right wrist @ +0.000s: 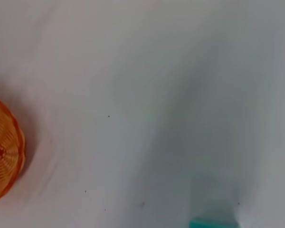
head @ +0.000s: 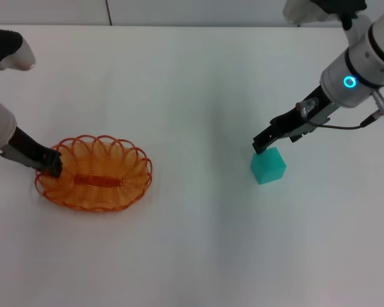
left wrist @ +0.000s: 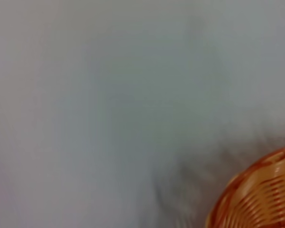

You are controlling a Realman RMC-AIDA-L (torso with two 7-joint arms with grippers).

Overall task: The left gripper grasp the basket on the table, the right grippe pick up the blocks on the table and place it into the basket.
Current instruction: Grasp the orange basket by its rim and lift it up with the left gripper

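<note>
Left black two-finger gripper (head: 51,164): jaws closing on the left rim of the oval orange wire basket (head: 96,174), scalloped loops, sitting on the white table (head: 192,243). Right slim black gripper (head: 261,146): tip above the small teal-green cube (head: 269,165)'s top back edge; jaw state unreadable. Cube cut off in right wrist view.

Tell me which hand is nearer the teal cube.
Right. The right hand sits at the teal cube's upper far-left edge, still above it. The left hand is far across the table, at the left rim of the orange basket.
</note>
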